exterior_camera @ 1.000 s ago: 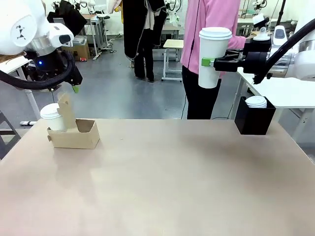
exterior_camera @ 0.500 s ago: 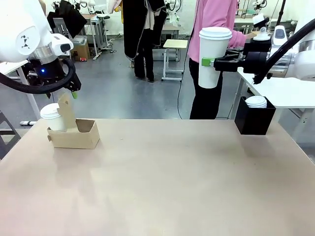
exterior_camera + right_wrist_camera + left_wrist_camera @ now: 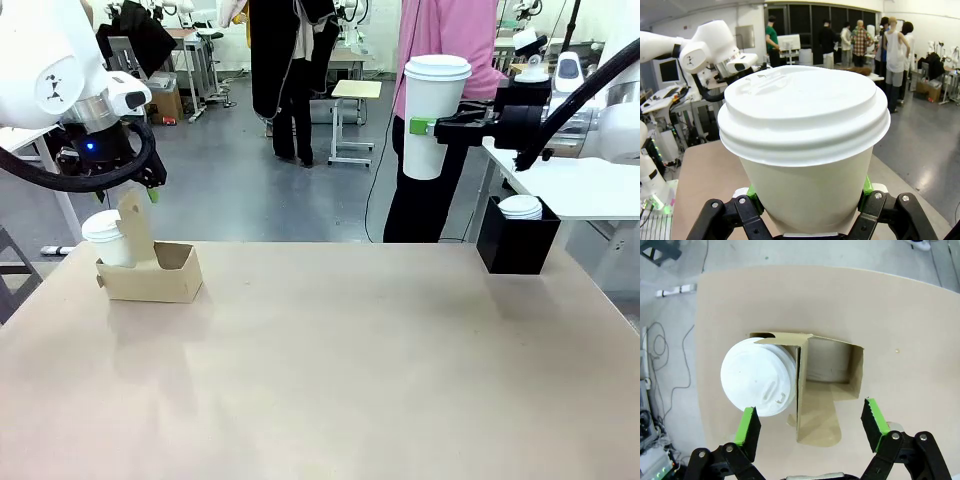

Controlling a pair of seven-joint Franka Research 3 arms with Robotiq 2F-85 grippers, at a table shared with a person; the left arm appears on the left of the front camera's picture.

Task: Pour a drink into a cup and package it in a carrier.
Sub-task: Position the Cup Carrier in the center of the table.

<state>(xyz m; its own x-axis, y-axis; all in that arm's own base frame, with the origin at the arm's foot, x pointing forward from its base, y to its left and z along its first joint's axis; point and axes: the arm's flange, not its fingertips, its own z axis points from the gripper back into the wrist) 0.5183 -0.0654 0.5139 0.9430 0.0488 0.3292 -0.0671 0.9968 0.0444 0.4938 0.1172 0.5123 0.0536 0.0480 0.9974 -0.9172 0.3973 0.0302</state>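
**White paper cup held in the air at the right, carrier down on the table at the left**

White and tall, with a plastic lid pressed on top, the cup [image 3: 436, 115] hangs in the air above the far right part of the table [image 3: 350, 360], upright and well clear of the surface. The right gripper [image 3: 428, 127] pinches it around the middle, one green pad showing on the cup's side. From that arm's own camera the cup [image 3: 805, 165] stands between the two black fingers, a green pad tight against each flank of the paper wall.

Below it and a little to the right, a black box [image 3: 515, 252] stands on the table's far right corner with a stack of white lids [image 3: 520, 207] poking out of its top.

Across the table, near the far left corner, sits the brown cardboard carrier [image 3: 160, 275], its centre handle [image 3: 133, 225] upright. A second cup [image 3: 105, 238], also white and lidded, fills the hole on the outer side; the hole nearer the middle of the table is bare.

The left gripper [image 3: 150, 185] hovers just above the handle with its jaws spread wide and nothing between them. Looking down from its wrist, the green pads stand either side of the carrier [image 3: 840, 370], the second cup [image 3: 759, 382] lying under the left-hand pad.

Beyond the far edge a person in a pink top [image 3: 450, 40] stands behind the raised cup.
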